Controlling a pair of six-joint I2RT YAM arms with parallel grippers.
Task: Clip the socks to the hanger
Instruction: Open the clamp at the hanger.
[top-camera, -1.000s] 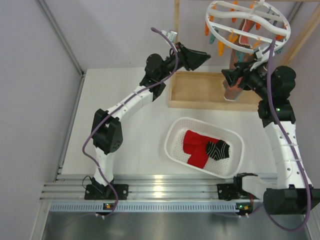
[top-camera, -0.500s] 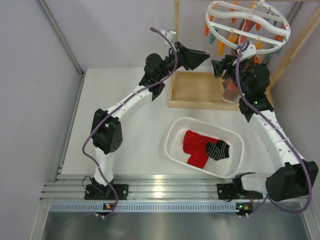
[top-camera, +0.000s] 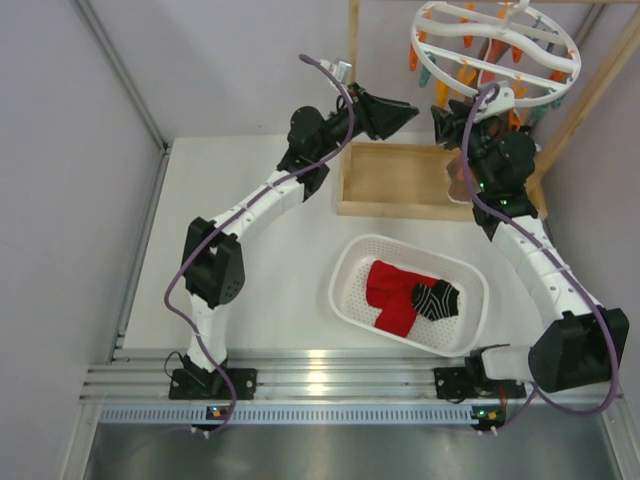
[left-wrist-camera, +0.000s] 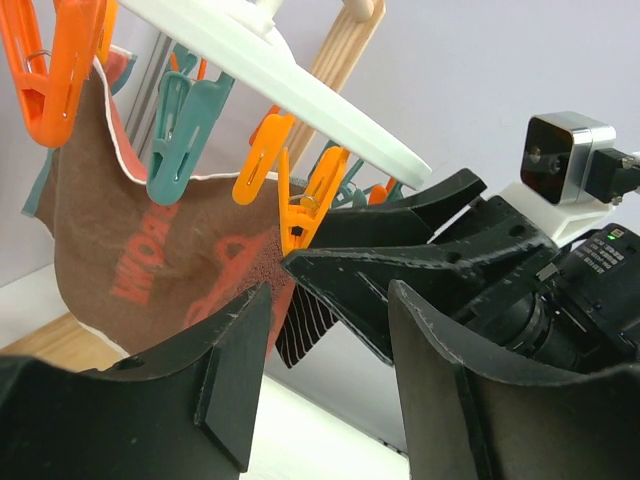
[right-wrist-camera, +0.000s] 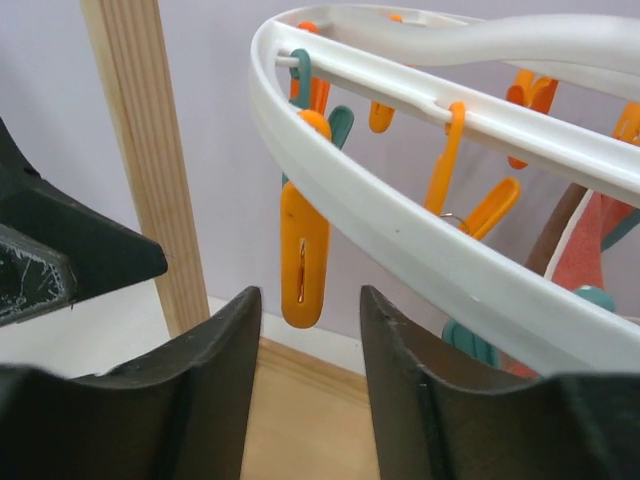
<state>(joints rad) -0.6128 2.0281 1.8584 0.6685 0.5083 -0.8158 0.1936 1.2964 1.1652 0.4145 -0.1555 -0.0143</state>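
My left gripper (top-camera: 412, 108) is held up near the far left corner of the tray (top-camera: 390, 185), its jaws parted with nothing between them, pointing across at my other arm. Low in the middle sits the basket (top-camera: 336, 285), well apart from both my grippers. In it lie the red socks (top-camera: 388, 285), bunched together, with one striped sock (top-camera: 437, 299) touching their right side. Further right, my right gripper (right-wrist-camera: 305, 300) is up under the near left rim of the hanger (top-camera: 416, 55), its jaws apart and grasping nothing. An orange clip (right-wrist-camera: 303, 250) dangles from that rim in the gap between its fingers and, as far as I can tell, touches neither. From my left wrist I see a strip of striped cloth (left-wrist-camera: 305, 335) just below the right gripper's fingertips, and I cannot tell what holds it. Behind it a towel, brown and salmon, hangs pinched in the hanger's clips.
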